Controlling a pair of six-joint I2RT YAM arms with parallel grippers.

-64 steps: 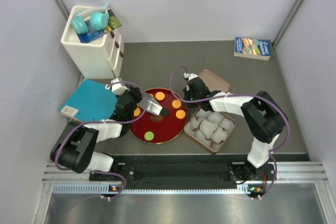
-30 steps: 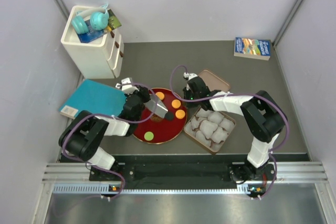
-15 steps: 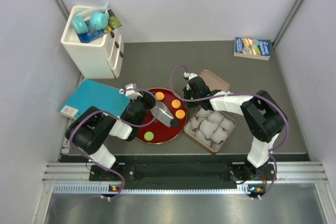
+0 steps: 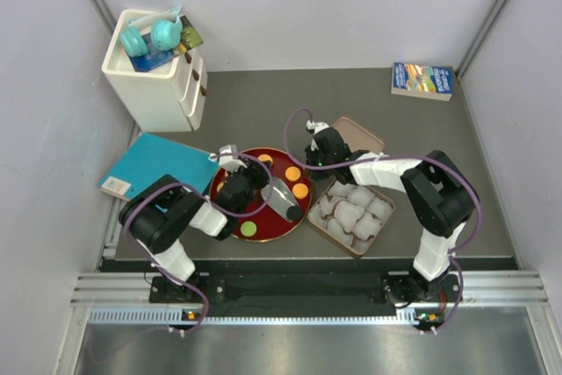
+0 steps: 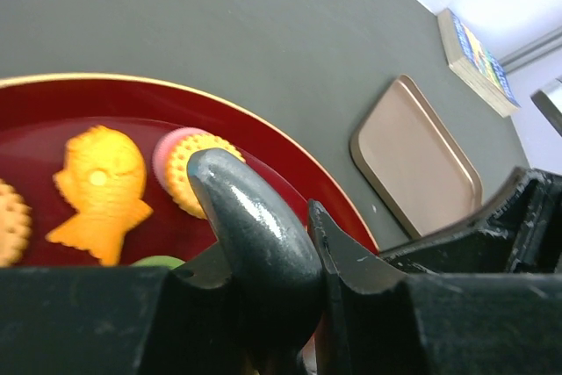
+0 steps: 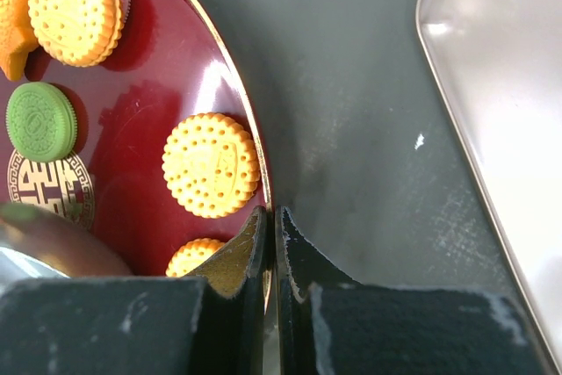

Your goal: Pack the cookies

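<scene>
The cookies lie on a dark-red plate (image 4: 230,183): three orange ones (image 4: 292,173) at its far right and a green one (image 4: 249,228) at its near edge. The right wrist view shows round orange cookies (image 6: 212,165), a green one (image 6: 41,121) and an orange one on a pink one (image 6: 75,9). The left wrist view shows a fish-shaped orange cookie (image 5: 98,191). My left gripper (image 4: 260,183) (image 5: 307,243) is shut on a shiny grey metal tool (image 5: 255,226) that reaches over the plate's right part (image 4: 281,199). My right gripper (image 4: 313,166) (image 6: 270,226) is shut on the plate's rim (image 6: 255,155).
A tan tray (image 4: 382,230) of white crinkled paper cups stands right of the plate, with its tan lid (image 4: 360,135) behind it. A teal notebook (image 4: 154,167) lies to the left. A white drawer unit (image 4: 158,85) stands at the back left, and a book (image 4: 422,79) lies at the back right.
My left gripper has swung the grey tool rightward and nearer across the plate, and its tip is now close to the plate's right edge. The right arm has not moved.
</scene>
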